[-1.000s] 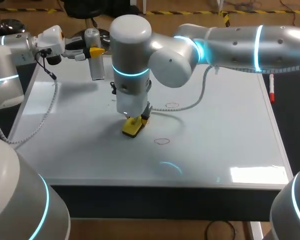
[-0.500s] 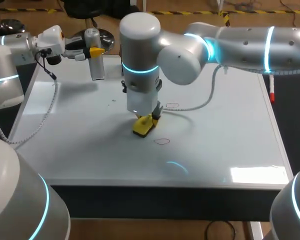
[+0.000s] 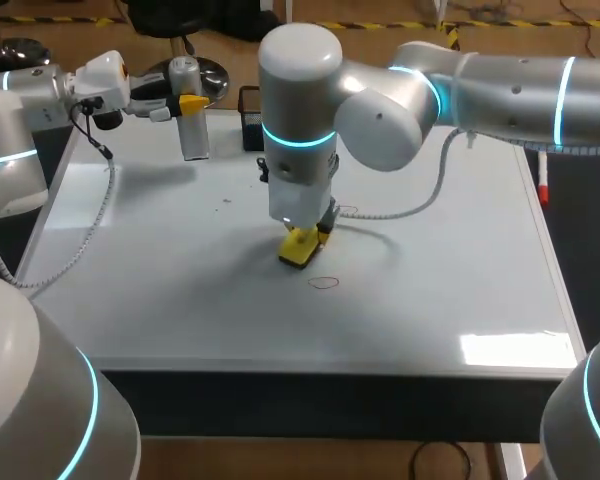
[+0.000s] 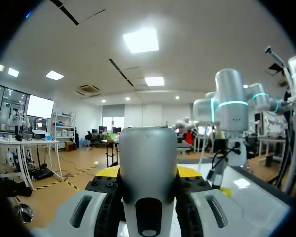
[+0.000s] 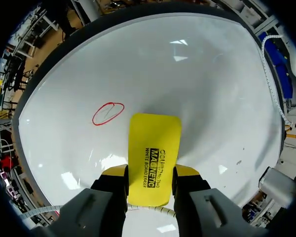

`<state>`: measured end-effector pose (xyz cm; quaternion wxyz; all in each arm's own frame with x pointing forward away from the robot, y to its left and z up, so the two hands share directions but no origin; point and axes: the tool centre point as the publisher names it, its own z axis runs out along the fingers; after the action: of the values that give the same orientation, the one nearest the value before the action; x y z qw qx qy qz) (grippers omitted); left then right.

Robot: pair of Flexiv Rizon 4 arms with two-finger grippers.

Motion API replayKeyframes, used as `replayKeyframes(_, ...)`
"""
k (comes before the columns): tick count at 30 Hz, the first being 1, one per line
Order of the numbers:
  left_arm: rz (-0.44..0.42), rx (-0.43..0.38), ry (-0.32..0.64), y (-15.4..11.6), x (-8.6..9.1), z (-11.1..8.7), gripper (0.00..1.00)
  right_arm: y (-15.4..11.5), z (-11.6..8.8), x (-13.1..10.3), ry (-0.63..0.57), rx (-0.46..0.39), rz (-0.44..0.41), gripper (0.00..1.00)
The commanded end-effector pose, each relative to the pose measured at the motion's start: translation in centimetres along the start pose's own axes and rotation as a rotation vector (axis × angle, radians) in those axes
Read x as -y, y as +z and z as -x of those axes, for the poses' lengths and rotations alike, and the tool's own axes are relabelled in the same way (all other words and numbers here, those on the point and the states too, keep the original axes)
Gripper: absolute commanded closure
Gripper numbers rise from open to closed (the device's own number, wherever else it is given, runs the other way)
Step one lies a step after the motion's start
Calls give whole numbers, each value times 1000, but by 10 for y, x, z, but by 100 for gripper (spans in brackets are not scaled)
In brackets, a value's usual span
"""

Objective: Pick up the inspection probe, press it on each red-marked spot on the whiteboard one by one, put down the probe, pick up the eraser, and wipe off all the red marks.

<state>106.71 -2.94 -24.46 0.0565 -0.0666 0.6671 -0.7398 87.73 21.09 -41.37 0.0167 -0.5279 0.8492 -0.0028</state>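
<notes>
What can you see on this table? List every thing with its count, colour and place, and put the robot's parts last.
whiteboard: one, white, covering the table.
marks: two, red rings, on the whiteboard; one beside the eraser, one farther back.
eraser: one, yellow, in the right tool, mid-whiteboard.
probe: one, grey, upright in the left tool, far left corner.
box: one, black, far edge.
pen: one, red and white, right edge.
left tool: yellow tips, shut on the probe.
right tool: yellow tips, shut on the eraser.
</notes>
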Motion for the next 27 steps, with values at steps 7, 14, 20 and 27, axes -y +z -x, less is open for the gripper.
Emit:
replayKeyframes(7,3,5,0,0,2,-2,100,-73,1,27,-71,49,-27,100)
replayKeyframes(14,3,5,0,0,2,-2,100,-69,-2,43,-85,41,-7,100)
replayKeyframes(20,3,5,0,0,2,-2,100,-73,-20,82,-53,15,-19,100)
replayKeyframes(27,3,5,0,0,2,-2,100,-77,-49,141,40,-13,-24,100)
